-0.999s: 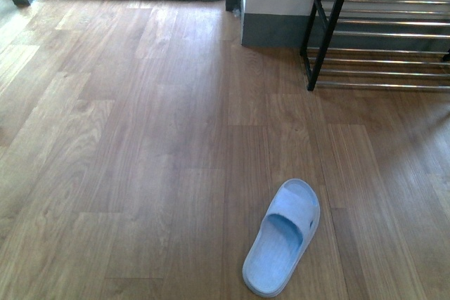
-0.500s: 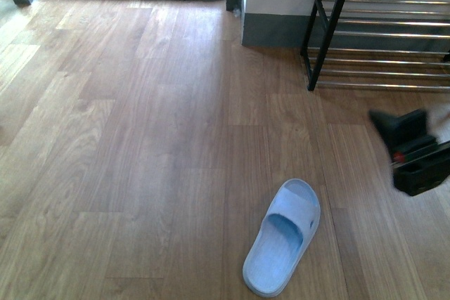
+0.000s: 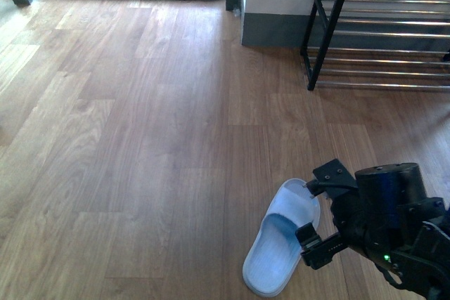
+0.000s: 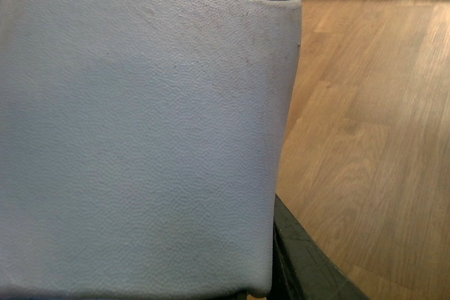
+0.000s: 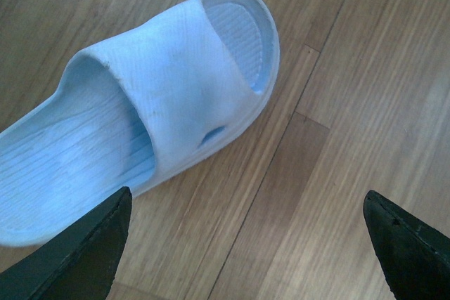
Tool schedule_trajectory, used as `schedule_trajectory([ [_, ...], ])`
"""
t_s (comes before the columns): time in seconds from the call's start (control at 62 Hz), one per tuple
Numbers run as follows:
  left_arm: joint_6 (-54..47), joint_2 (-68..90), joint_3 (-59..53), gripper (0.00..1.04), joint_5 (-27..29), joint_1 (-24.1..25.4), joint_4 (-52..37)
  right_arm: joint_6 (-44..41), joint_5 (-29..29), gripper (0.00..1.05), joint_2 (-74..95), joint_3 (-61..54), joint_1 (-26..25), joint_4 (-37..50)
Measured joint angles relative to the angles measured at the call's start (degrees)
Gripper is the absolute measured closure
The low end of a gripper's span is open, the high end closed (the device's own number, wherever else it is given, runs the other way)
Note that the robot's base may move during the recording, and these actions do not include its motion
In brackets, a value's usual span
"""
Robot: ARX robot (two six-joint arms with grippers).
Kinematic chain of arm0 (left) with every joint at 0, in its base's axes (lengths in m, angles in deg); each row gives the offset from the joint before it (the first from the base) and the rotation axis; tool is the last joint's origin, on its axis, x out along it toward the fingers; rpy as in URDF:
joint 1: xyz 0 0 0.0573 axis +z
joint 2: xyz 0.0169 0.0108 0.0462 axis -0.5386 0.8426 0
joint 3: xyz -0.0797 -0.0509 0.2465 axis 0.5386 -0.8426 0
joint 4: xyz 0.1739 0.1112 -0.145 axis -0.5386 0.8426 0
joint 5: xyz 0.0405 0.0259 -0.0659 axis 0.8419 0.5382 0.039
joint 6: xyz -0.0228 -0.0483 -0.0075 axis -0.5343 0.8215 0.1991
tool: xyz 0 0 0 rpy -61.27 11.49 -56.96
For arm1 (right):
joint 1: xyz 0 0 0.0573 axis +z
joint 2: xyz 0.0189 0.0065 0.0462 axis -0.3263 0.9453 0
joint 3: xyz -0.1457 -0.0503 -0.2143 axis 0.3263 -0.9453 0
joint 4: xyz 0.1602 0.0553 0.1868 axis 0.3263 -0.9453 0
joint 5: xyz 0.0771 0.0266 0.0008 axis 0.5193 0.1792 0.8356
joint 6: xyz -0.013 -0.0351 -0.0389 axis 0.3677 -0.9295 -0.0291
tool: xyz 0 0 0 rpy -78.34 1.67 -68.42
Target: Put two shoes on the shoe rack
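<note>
Wood floor (image 3: pixel 140 138) fills my front view, with the shoe rack (image 3: pixel 380 51) at its far right. A grey-blue grained surface (image 4: pixel 140 138) blocks my left wrist camera, so I cannot tell the left gripper's state. My right gripper (image 3: pixel 311 214) hangs spread wide and empty above the edge of the pale blue slide (image 3: pixel 274 251) on the floor.

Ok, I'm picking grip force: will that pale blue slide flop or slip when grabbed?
Probably light: the pale blue slide looks like one moulded rubber piece. Its arched strap would likely flex in the open right gripper, the thicker sole less so. Lying flat on the smooth wooden floor, it should skid rather than tip if nudged.
</note>
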Motion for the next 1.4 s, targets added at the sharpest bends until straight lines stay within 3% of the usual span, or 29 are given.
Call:
schedule_trajectory([
  [0.258, 0.00, 0.00, 0.00, 1.03, 0.00, 0.00, 0.00, 1.55, 0.52, 0.09, 7.08, 7.30, 2.34, -5.73],
  [0.58, 0.00, 0.00, 0.00, 1.03, 0.00, 0.00, 0.00, 5.46, -0.04, 0.09, 12.50, 14.91, 2.89, -6.43],
  [0.854, 0.00, 0.00, 0.00, 1.03, 0.00, 0.00, 0.00, 4.26, -4.92, 0.09, 18.38, 22.32, -1.09, -5.25],
  [1.241, 0.00, 0.00, 0.00, 1.03, 0.00, 0.00, 0.00, 3.43, -3.58, 0.09, 20.81, 24.85, -4.39, -4.09],
  [1.402, 0.00, 0.00, 0.00, 1.03, 0.00, 0.00, 0.00, 4.00, -4.70, 0.28, 21.79, 25.92, -4.66, -2.27],
])
